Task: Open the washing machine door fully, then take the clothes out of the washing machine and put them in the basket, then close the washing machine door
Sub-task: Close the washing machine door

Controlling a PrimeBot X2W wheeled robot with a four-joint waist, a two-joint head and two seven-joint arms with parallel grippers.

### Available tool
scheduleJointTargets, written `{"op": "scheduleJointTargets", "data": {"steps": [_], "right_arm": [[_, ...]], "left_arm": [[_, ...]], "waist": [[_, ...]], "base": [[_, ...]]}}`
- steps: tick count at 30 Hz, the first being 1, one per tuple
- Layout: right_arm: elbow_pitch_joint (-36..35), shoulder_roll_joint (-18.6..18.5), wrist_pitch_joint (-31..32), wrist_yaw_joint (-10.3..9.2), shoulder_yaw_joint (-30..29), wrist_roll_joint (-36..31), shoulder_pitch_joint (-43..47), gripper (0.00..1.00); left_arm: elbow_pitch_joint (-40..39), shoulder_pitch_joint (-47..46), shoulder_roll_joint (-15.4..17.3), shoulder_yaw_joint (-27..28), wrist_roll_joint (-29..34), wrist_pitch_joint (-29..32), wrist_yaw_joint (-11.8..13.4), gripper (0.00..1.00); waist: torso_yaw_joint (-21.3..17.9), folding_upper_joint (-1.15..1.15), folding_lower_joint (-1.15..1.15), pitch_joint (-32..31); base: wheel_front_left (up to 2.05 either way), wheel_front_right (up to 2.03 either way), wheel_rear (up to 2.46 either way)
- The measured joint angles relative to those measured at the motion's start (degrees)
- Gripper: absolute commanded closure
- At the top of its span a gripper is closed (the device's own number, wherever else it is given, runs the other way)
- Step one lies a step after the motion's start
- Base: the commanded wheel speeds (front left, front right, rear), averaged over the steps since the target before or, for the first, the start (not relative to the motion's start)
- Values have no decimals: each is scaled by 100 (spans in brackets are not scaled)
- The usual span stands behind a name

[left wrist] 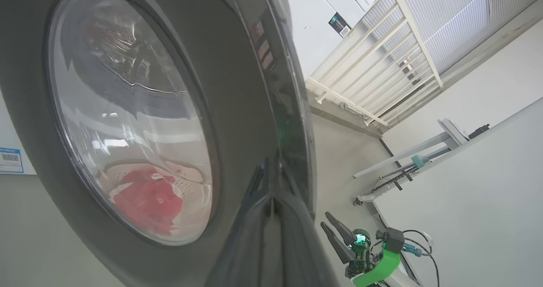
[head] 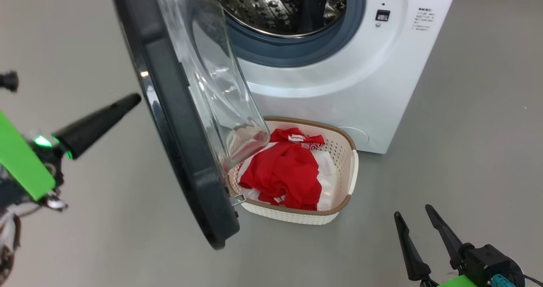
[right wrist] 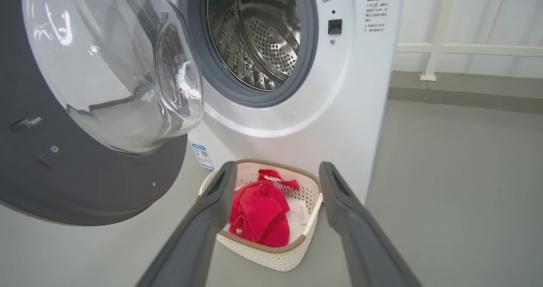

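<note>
Plainly the washing machine door (head: 169,108) stands swung out from the washing machine (head: 339,87). From the head camera it is nearly edge-on, its outer face turned to the robot's left and its glass bowl (head: 212,87) bulging to the right. In that view the bowl hides the left corner of the basket (head: 341,149). The basket sits on the floor (head: 466,130) just before the machine's front, with the red and white clothes (head: 284,172) heaped inside.

The right wrist camera looks into the steel drum (right wrist: 258,36). The left wrist camera instead gets the door's glossy outer face, the clothes a red blur through the glass.

The left gripper (head: 131,100), fingers pressed together, slants in from the left and points at the door's dark rim. Whether its tip touches is hard to tell. The right gripper (head: 412,210) hangs low at the right, fingers spread wide, holding nothing, aimed at the basket.
</note>
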Motion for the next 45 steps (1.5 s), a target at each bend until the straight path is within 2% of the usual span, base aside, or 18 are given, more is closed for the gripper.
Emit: {"op": "scheduleJointTargets", "data": {"steps": [2, 3, 5, 6, 7, 8, 9, 21, 31, 38, 45], "right_arm": [[7, 0, 0, 1, 9, 0, 4, 0], [8, 2, 0, 0, 12, 0, 7, 0], [2, 2, 0, 0, 11, 1, 44, 0], [3, 3, 0, 0, 12, 1, 90, 0], [11, 7, 0, 0, 12, 2, 135, 0], [13, 11, 0, 0, 11, 5, 157, 0], [12, 13, 0, 0, 10, 9, 174, 0], [26, 26, 0, 1, 20, 44, 209, 0], [48, 32, 0, 0, 37, 43, 209, 0], [81, 34, 0, 0, 51, 43, 208, 0], [83, 34, 0, 0, 51, 43, 207, 0]], "left_arm": [[51, 163, -2, -51, 21, -133, -1, 77], [75, 265, -26, -70, 19, -191, -1, 67], [99, 448, -79, -102, 16, -316, -1, 59], [115, 529, -101, -105, 13, -390, -1, 52], [134, 605, -141, -101, 1, -476, -1, 23], [145, 679, -170, -101, 0, -558, -1, 3], [155, 761, -178, -94, 0, -649, -1, 0], [541, 1935, -633, 41, -53, -1753, -1, 0], [931, 2602, -912, -114, 12, -2543, -1, 0], [1109, 2856, -1079, -241, 11, -3062, -1, 0], [1217, 3003, -1132, -302, 158, -3834, -1, 0]], "waist": [[44, 0, 0, -35], [66, 0, 0, -55], [121, 0, 0, -83], [148, 0, 0, -96], [176, 0, 0, -110], [204, 0, 0, -123], [230, 0, 0, -133], [451, 0, 0, -230], [510, 0, 0, -208], [508, 0, 0, -188], [505, 0, 0, -176]], "base": [[0, 0, 0], [0, 0, 0], [0, 0, 0], [0, 0, 0], [0, 0, 0], [0, 0, 0], [0, 0, 0], [0, 0, 0], [0, 0, 0], [0, 0, 0], [0, 0, 0]]}}
